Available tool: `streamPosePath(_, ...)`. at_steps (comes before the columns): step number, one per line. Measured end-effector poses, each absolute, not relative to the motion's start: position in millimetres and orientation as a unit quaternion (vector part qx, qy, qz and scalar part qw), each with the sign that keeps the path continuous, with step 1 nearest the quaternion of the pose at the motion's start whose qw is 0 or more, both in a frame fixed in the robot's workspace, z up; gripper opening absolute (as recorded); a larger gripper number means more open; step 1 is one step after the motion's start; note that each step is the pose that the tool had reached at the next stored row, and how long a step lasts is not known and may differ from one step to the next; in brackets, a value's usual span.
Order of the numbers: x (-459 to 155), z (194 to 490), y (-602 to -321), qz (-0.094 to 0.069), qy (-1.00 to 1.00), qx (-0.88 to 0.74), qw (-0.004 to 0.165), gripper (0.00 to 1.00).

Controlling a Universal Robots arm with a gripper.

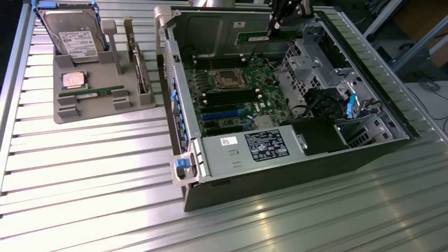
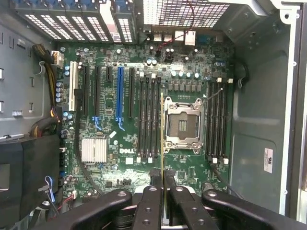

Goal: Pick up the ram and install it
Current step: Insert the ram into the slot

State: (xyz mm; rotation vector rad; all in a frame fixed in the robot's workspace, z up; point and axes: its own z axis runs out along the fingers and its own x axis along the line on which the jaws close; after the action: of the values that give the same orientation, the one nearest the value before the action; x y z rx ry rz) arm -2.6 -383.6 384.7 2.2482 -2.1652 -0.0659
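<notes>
- Pinching the ram (image 2: 162,143) edge-on between pressed-together fingers (image 2: 148,203); gripper (image 2: 162,184) hangs over the open computer case (image 1: 210,165), above the motherboard (image 2: 124,96).
- Ram is upright, lined up along the memory slots (image 2: 148,120), just beside the empty CPU socket (image 2: 183,125).
- Exterior view: gripper (image 1: 274,32) at the case's far end.
- Grey tray (image 1: 91,113) beside the case holds a second ram stick (image 1: 93,94), CPU chip (image 1: 73,80), hard drive (image 1: 73,34).
</notes>
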Motion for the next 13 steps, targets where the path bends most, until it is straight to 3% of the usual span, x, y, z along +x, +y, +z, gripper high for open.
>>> streamPosePath(3, -4.1, 378.8, -383.6, -0.013, -0.694, 0.720, 0.019, 0.13)
streamPosePath(13, -10.3, 368.7, -384.6, -0.010, -0.700, 0.714, 0.021, 0.13)
